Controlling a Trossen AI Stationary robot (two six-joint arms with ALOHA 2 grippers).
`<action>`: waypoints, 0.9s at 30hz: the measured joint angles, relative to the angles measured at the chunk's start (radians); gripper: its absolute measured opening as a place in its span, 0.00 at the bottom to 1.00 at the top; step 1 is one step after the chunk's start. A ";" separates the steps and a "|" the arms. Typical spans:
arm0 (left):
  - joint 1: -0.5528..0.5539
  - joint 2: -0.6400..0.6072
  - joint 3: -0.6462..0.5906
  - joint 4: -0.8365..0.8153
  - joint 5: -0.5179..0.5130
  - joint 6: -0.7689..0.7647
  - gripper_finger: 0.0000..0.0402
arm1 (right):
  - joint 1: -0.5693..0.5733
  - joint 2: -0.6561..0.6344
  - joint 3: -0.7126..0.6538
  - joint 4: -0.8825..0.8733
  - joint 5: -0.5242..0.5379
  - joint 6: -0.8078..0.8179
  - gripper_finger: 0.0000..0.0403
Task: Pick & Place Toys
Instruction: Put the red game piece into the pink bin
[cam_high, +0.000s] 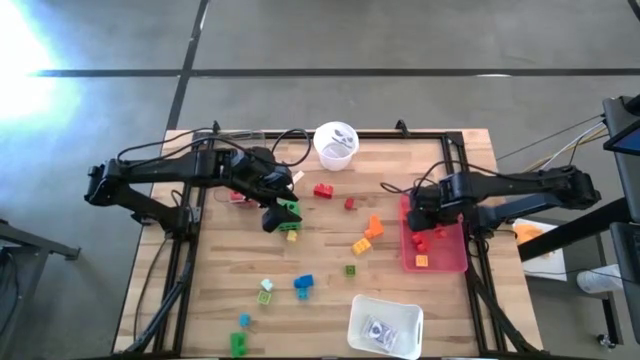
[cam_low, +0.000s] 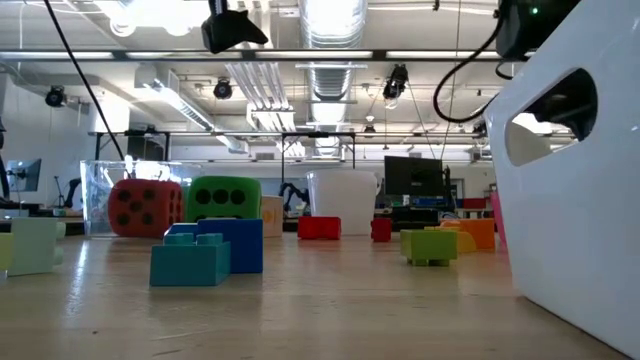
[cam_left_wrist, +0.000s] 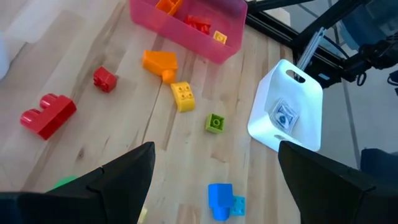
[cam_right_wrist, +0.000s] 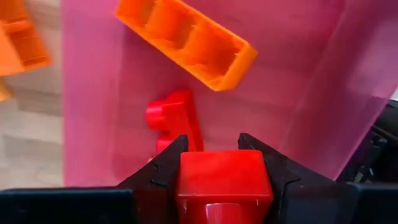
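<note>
On the left of the surface (cam_high: 330, 300), the left end effector (cam_high: 283, 212) hangs high above a green brick (cam_high: 289, 208) near a yellow brick (cam_high: 292, 235); its wrist view shows the fingers (cam_left_wrist: 124, 177) spread wide with nothing between them, so it is released. I judge it is waiting there, nearly still.

Toward the middle lie loose toys: a red brick (cam_high: 323, 190), a small red piece (cam_high: 349, 204), orange bricks (cam_high: 374, 226), a yellow one (cam_high: 361, 245), a green one (cam_high: 351, 270) and blue ones (cam_high: 303, 285). A white cup (cam_high: 336, 144) stands at the far edge and a white tray (cam_high: 385, 325) at the near edge.

On the right, the right end effector (cam_high: 424, 212) sits over the pink bin (cam_high: 452, 258), clenched on a red block (cam_right_wrist: 224, 180), with an orange brick (cam_right_wrist: 186, 40) and another red brick (cam_right_wrist: 174, 118) already inside. This looks like the placing step: next it only needs to release and lift clear.
</note>
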 joint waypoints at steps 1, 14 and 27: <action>0.000 0.000 0.000 -0.002 0.000 0.000 0.85 | 0.000 0.001 -0.009 0.002 0.006 0.006 0.29; 0.000 0.000 0.000 0.001 0.000 0.000 0.85 | 0.029 0.011 -0.044 0.074 -0.052 0.092 0.29; 0.000 0.000 0.000 0.001 0.000 0.001 0.85 | 0.199 0.049 0.027 0.177 -0.004 -0.061 0.29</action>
